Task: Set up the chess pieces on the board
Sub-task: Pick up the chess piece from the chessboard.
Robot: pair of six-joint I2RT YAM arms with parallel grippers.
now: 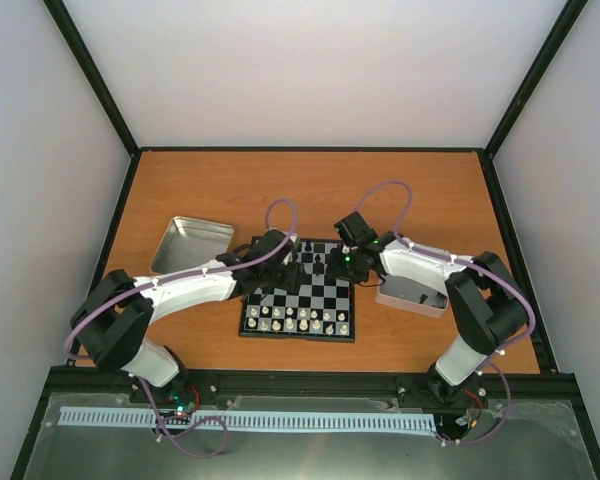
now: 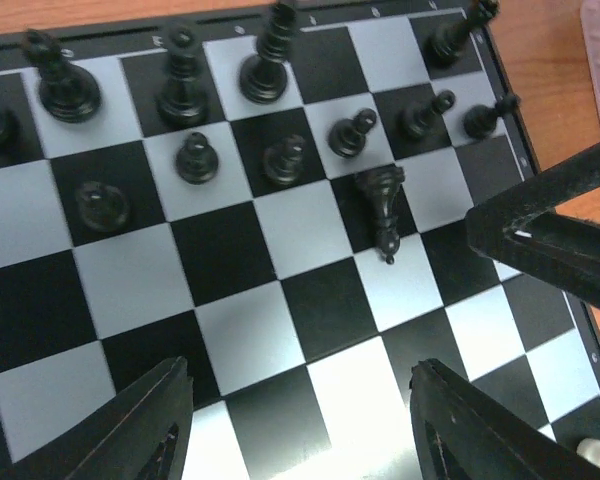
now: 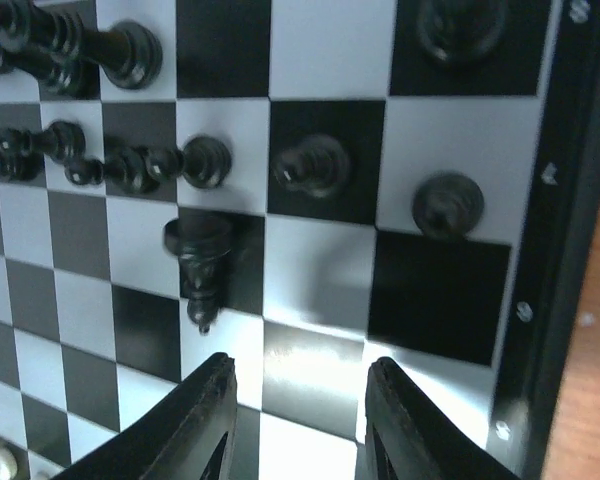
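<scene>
Pretty far along here, we'd say. On the chessboard (image 1: pixel 305 290) the whitish pieces (image 1: pixel 298 320) fill the two near rows, though they're too small in the top view to check one by one. The black pieces (image 2: pixel 195 158) are at the far end. There's a pawn row of sorts, but the back row behind it has gaps. One black piece (image 2: pixel 380 205) lies on its side a row forward of the pawns, so we reckon it needs moving back.

The left gripper (image 2: pixel 300 385) hovers over the mid-board squares, jaws spread wide with nothing in them. The right gripper (image 3: pixel 300 365) is just above the board near that stray piece, parted moderately and also empty. We can't tell if anything's left in the metal tray (image 1: pixel 192 243) beside the board.
</scene>
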